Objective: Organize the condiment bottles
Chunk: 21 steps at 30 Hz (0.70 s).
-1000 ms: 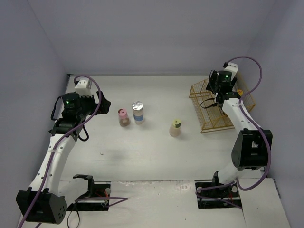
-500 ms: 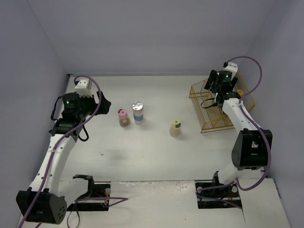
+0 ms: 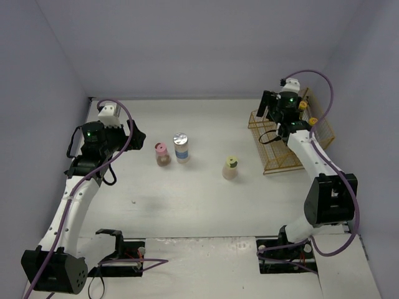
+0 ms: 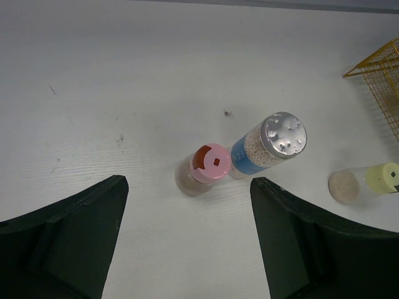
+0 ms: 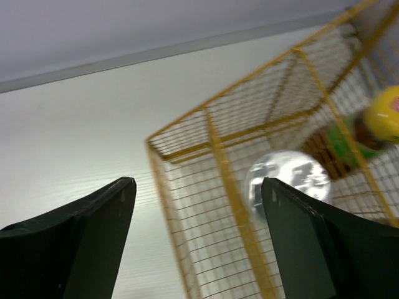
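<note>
- worktop [image 3: 199, 193]: white, carries everything.
- gold wire basket [image 5: 218, 156]: far right of the worktop. Inside it are a silver-lidded jar [image 5: 287, 177] and a yellow-capped bottle [image 5: 381, 118], both blurred in the right wrist view.
- right claw [image 5: 197, 182]: above the basket's far-left corner, fingers spread wide, released. Nothing sits between them and they touch nothing.
- left claw [image 4: 188, 182]: up over the left-centre worktop, fingers spread wide, holding nothing and touching nothing.
- blue-labelled jar [image 4: 268, 146]: silver lid, upright mid-worktop.
- pink-lidded jar [image 4: 202, 168]: upright, just left of the blue-labelled jar.
- pale yellow-lidded jar [image 4: 368, 182]: upright, alone, between that pair and the basket.
</note>
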Available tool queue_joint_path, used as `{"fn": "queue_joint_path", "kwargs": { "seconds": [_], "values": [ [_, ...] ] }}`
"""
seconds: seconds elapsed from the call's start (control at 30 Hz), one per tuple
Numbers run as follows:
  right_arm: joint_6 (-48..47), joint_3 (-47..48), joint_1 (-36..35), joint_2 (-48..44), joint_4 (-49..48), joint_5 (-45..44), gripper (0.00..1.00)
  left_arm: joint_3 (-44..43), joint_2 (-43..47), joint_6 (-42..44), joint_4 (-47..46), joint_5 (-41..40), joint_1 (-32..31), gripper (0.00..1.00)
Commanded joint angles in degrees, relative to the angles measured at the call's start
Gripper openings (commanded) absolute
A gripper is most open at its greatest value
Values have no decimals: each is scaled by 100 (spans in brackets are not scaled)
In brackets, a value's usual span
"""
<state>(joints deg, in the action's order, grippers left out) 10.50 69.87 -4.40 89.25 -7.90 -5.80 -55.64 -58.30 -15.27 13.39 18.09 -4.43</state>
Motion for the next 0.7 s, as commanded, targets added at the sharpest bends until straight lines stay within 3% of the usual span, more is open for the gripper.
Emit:
{"fn": "queue_joint_path", "kwargs": {
  "seconds": [0.0, 0.1, 0.3, 0.47, 0.67],
  "values": [
    [-522, 246, -726, -575, -616, 448, 87, -211, 21, -82, -381, 81, 56, 80],
    [-620, 299, -1192, -620, -529, 431, 91, -211, 29, -90, -381, 81, 56, 80],
    [-540, 168, -1800, -515, -660, 1283, 94, -211, 38, -99, -381, 81, 65, 80],
    [-654, 220, -2599, 82, -1002, 2055, 100, -202, 47, -108, -381, 81, 82, 80],
    [-874, 528, -3250, 847, -1301, 2346, 100, -193, 56, -108, -390, 55, 91, 80]
  ]
}}
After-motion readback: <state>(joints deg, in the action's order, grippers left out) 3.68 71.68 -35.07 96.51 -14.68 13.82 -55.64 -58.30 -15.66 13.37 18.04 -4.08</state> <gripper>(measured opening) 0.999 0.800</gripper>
